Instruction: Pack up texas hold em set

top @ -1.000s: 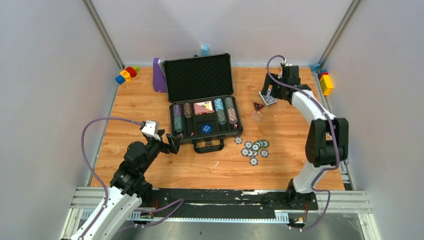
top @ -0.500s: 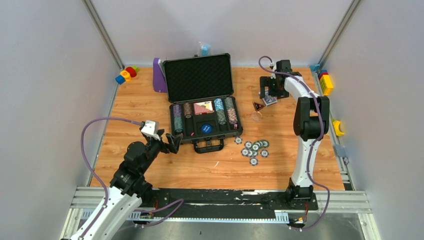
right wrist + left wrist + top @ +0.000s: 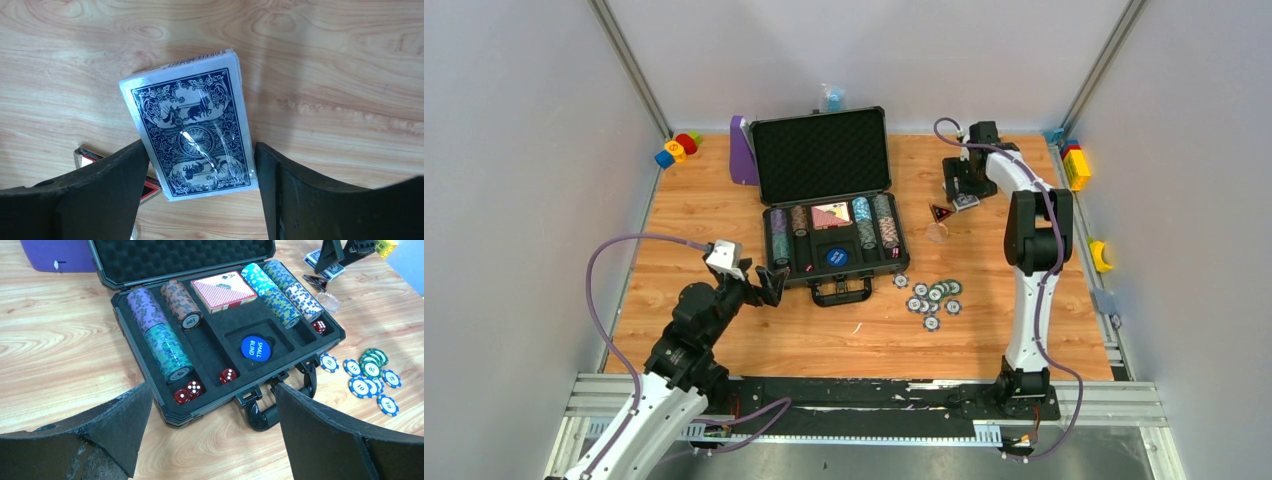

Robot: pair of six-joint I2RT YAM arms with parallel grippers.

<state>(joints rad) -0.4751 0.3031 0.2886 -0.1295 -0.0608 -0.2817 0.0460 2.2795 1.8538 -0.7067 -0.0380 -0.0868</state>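
— Where was the briefcase?

— The dark grey briefcase [image 3: 819,155] lay open in the middle of the table [image 3: 724,330], toward the far edge. Its lid stood upright and its handle [image 3: 265,412] faced the arms. Rows of striped chips [image 3: 160,337] filled the foam slots. A red-backed deck [image 3: 223,291] lay in the back middle compartment, a blue "small blind" button [image 3: 256,347] sat in its square recess, and red dice [image 3: 228,375] sat in the front slots.

— And outside the case?

— A cluster of loose chips [image 3: 934,295] lay on the wood just right of the handle. A blue-backed deck [image 3: 192,130] lay flat toward the far right corner.

— What was the right gripper doing?

— The right gripper [image 3: 200,150] was down over that blue-backed deck, with one finger at each long edge. They looked close enough to touch it, but I couldn't tell whether they had pinched it.

— And the left?

— The left gripper [image 3: 212,390] hovered off the case's near left corner. Its fingers were spread wide and held nothing.
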